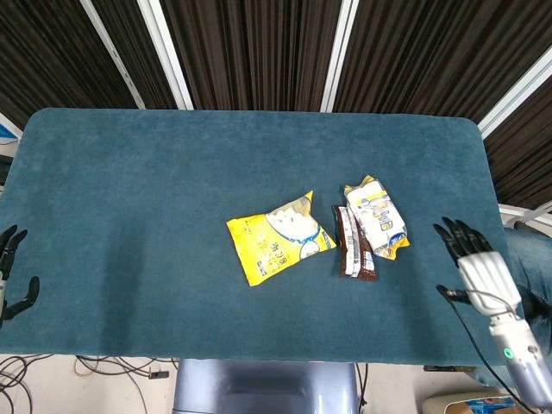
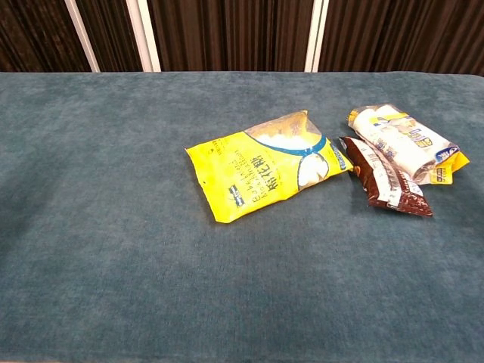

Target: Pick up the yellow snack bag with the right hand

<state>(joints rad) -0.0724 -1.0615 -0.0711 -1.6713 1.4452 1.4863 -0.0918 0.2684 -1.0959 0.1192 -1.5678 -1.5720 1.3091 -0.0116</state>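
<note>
The yellow snack bag (image 1: 279, 238) lies flat near the middle of the blue table (image 1: 155, 190); the chest view shows the same yellow snack bag (image 2: 261, 168) with its white and blue picture end pointing right. My right hand (image 1: 473, 259) hovers over the table's right front part, fingers spread and empty, well to the right of the bag. Off the table's front left corner, my left hand (image 1: 12, 276) hangs with fingers apart, holding nothing. Neither hand shows in the chest view.
A brown snack packet (image 1: 354, 243) lies just right of the yellow bag, and a white and yellow packet (image 1: 377, 218) lies beside it; both also show as the brown packet (image 2: 386, 178) and white packet (image 2: 401, 141). Cables lie on the floor below the front edge.
</note>
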